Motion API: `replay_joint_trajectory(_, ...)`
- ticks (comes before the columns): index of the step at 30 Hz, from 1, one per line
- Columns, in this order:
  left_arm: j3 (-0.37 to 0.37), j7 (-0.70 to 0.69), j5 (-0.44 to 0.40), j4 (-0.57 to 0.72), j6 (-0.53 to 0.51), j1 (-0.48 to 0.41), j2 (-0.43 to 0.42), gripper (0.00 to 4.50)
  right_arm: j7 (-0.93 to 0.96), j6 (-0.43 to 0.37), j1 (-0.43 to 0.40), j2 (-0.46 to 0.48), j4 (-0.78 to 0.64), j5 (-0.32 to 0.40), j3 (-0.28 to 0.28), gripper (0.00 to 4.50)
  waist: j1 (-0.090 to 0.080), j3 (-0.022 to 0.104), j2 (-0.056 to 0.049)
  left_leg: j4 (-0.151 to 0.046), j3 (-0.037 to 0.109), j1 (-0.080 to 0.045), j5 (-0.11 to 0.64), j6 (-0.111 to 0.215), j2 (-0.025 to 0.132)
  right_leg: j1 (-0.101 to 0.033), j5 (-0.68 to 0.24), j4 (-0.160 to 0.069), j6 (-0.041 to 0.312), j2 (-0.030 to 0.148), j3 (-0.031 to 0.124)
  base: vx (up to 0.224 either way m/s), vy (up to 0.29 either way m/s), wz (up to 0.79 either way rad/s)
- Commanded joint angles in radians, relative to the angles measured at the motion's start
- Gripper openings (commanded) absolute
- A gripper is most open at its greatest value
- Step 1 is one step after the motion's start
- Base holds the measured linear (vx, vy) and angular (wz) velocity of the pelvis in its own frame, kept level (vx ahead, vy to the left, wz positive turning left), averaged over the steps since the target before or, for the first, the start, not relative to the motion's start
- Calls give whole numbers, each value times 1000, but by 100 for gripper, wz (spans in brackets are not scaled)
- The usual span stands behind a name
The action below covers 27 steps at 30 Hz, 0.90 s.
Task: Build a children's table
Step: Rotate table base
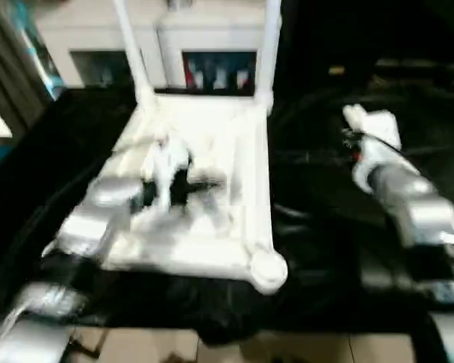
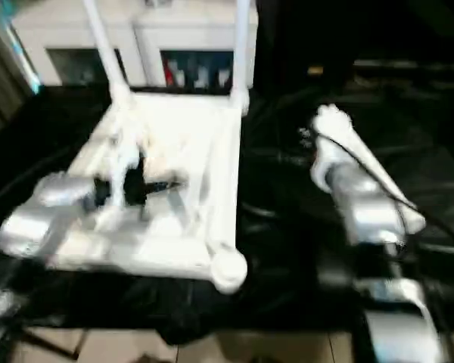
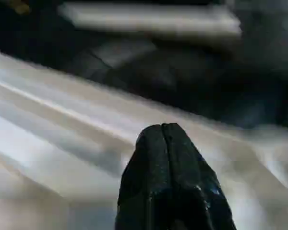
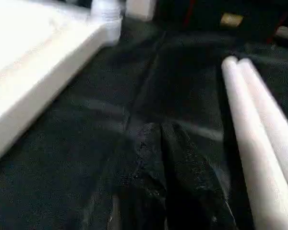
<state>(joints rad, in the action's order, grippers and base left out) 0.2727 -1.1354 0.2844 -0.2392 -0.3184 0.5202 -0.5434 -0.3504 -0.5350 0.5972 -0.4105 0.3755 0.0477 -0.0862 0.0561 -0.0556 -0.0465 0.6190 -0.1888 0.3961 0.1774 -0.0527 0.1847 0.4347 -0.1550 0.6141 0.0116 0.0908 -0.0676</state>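
The children's table [image 1: 246,159] lies upside down on a black cloth, ribbed underside up. Two white legs [image 1: 271,45] stand upright in its far corner sockets, and the near right socket [image 1: 266,268] holds nothing. My left gripper [image 3: 164,130] is shut, with nothing in it, just over the ribbed underside near the middle of the top. My right gripper [image 4: 158,132] is also shut and holds nothing. It hovers low over the cloth to the right of the table. Two loose white legs [image 4: 259,143] lie side by side on the cloth next to it.
A white glass-door cabinet [image 1: 212,45] stands behind the table. The black cloth [image 1: 318,227] covers the work area, and light floor tiles [image 1: 212,348] show at the near edge. My silver forearms reach in from both lower corners.
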Motion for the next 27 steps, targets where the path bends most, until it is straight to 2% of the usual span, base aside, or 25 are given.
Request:
replay_joint_trajectory(1,52,-83,-2,80,-74,-14,-45,0,-49,-39,-12,-18,-51,-1,33,6,-5,65,15,-80,11,-25,264,22,33,-59,-390,-79,168,41,39,0,0,0)
replay_joint_trajectory(2,71,-113,-7,113,-104,-30,-75,0,-67,-51,-24,-31,-64,-2,42,6,-7,64,13,-82,13,-28,287,5,33,-56,-421,-81,154,41,40,0,0,0)
replay_joint_trajectory(5,101,-152,-9,177,-150,-60,-123,0,-96,-77,-47,-57,-92,-2,58,6,-11,60,14,-84,14,-30,311,-8,31,-53,-461,-88,133,42,43,0,0,0)
replay_joint_trajectory(6,118,-166,-2,226,-184,-77,-149,0,-107,-93,-61,-73,-112,-4,64,6,-11,63,14,-84,15,-34,316,-15,31,-53,-472,-87,126,43,43,0,0,0)
replay_joint_trajectory(7,134,-173,15,278,-226,-91,-176,0,-114,-108,-71,-88,-129,-5,68,6,-15,60,11,-88,17,-29,311,-15,34,-55,-458,-84,127,42,45,0,0,0)
replay_joint_trajectory(8,134,-173,15,278,-226,-91,-176,0,-114,-108,-71,-88,-129,-5,68,6,-16,59,13,-88,17,-31,314,-15,33,-54,-461,-86,125,40,44,0,0,0)
replay_joint_trajectory(9,153,-170,17,314,-249,-101,-185,0,-118,-119,-77,-97,-141,-2,64,6,-18,58,11,-87,14,-37,330,-16,32,-49,-470,-89,128,39,45,0,0,0)
replay_joint_trajectory(10,164,-167,13,333,-263,-105,-188,0,-119,-127,-80,-102,-148,-2,64,6,-20,59,9,-88,16,-35,331,-18,31,-53,-468,-89,131,39,44,0,0,0)
replay_joint_trajectory(13,200,-156,-35,357,-281,-113,-187,0,-127,-151,-85,-113,-167,2,58,6,-25,61,11,-85,16,-36,327,-16,29,-56,-452,-90,133,38,44,0,0,0)
replay_joint_trajectory(16,216,-112,-93,342,-264,-112,-164,0,-132,-166,-90,-119,-179,3,61,6,-31,61,11,-83,15,-31,314,-13,27,-60,-449,-92,130,37,43,0,0,0)
replay_joint_trajectory(17,210,-2,-159,279,-221,-99,-108,0,-130,-180,-98,-122,-190,4,61,6,-32,61,12,-81,14,-33,317,-12,26,-58,-457,-94,127,37,42,0,0,0)
replay_joint_trajectory(18,209,34,-175,263,-217,-93,-94,0,-130,-185,-100,-122,-193,5,61,6,-34,59,12,-80,14,-33,321,-11,24,-58,-471,-97,117,34,41,0,0,0)
replay_joint_trajectory(19,204,75,-195,235,-196,-82,-78,0,-126,-205,-100,-119,-196,14,53,32,-30,63,10,-79,16,-36,316,-7,23,-59,-488,-100,107,37,40,0,0,0)
replay_joint_trajectory(23,187,180,-230,168,-168,-50,-38,0,-105,-249,-96,-115,-191,21,28,46,-30,64,11,-77,16,-38,332,-6,20,-54,-508,-105,99,33,35,0,0,0)
replay_joint_trajectory(24,179,206,-236,148,-162,-39,-26,0,-90,-261,-92,-119,-183,15,19,74,-31,63,8,-77,17,-36,331,-6,19,-55,-515,-105,94,32,34,0,0,0)
replay_joint_trajectory(26,171,210,-241,144,-158,-37,-19,0,-82,-271,-87,-125,-178,10,13,83,-32,64,11,-76,19,-36,333,-6,18,-55,-539,-109,81,34,32,0,0,0)
replay_joint_trajectory(27,153,221,-244,140,-146,-33,-4,0,-68,-293,-78,-134,-174,5,1,87,-36,64,10,-76,21,-32,329,-6,17,-58,-546,-110,74,34,30,0,0,0)
